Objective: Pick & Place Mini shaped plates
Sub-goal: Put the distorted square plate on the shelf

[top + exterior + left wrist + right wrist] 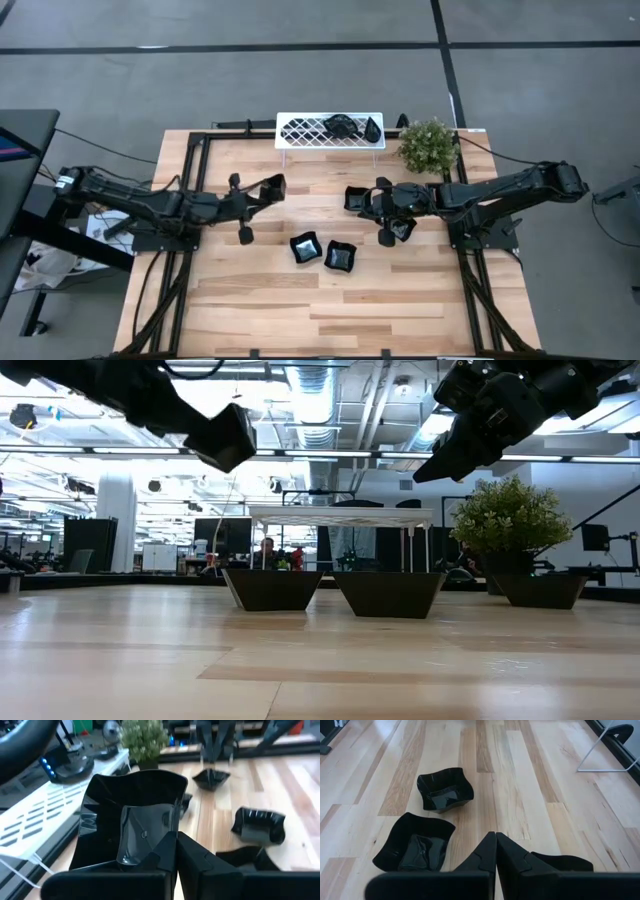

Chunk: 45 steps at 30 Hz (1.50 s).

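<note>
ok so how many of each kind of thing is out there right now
black mini plates: 7 that I can make out (4 on the table, 2 on the rack, 1 in the left gripper)
white lattice rack: 1
potted plant: 1
total: 9
</note>
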### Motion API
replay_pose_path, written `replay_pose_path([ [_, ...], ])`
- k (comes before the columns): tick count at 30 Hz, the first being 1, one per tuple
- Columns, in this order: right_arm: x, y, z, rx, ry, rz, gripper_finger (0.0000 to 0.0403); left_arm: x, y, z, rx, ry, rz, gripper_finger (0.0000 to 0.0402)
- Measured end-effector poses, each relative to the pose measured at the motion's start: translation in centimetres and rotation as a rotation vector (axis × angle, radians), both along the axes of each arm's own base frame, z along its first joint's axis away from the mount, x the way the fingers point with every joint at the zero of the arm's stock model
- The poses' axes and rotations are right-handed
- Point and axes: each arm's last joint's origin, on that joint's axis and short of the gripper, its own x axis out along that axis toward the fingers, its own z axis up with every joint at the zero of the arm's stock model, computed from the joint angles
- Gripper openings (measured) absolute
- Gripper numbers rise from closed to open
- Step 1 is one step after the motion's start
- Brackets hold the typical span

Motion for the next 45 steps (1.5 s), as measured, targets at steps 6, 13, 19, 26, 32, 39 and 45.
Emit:
replay_pose_path([
  [6,0.0,0.0,0.0,0.000,0.000,0.000,0.0000,-0.2,0.0,0.4,-0.001,-0.022,-0.003,0.0012],
  [13,0.0,0.0,0.0,0.000,-0.001,0.000,0.0000,0.6,0.8,-0.1,0.077,-0.004,0.075,0.0008],
  [19,0.0,0.0,0.0,0.000,-0.001,0.000,0.0000,2.1,1.9,0.4,0.062,-0.133,0.139,0.0017],
  [26,0.0,0.0,0.0,0.000,0.000,0.000,0.0000,3.7,3.1,-0.2,0.088,-0.171,0.173,0.0011],
  [32,0.0,0.0,0.0,0.000,0.000,0.000,0.0000,4.9,3.8,-1.0,0.072,-0.193,0.120,0.0010],
  [39,0.0,0.0,0.0,0.000,-0.001,0.000,0.0000,5.5,5.1,-0.9,0.005,-0.167,0.131,0.0015],
  [45,0.0,0.0,0.0,0.000,-0.002,0.000,0.0000,6.5,7.0,1.4,-0.003,-0.051,0.181,0.0016],
])
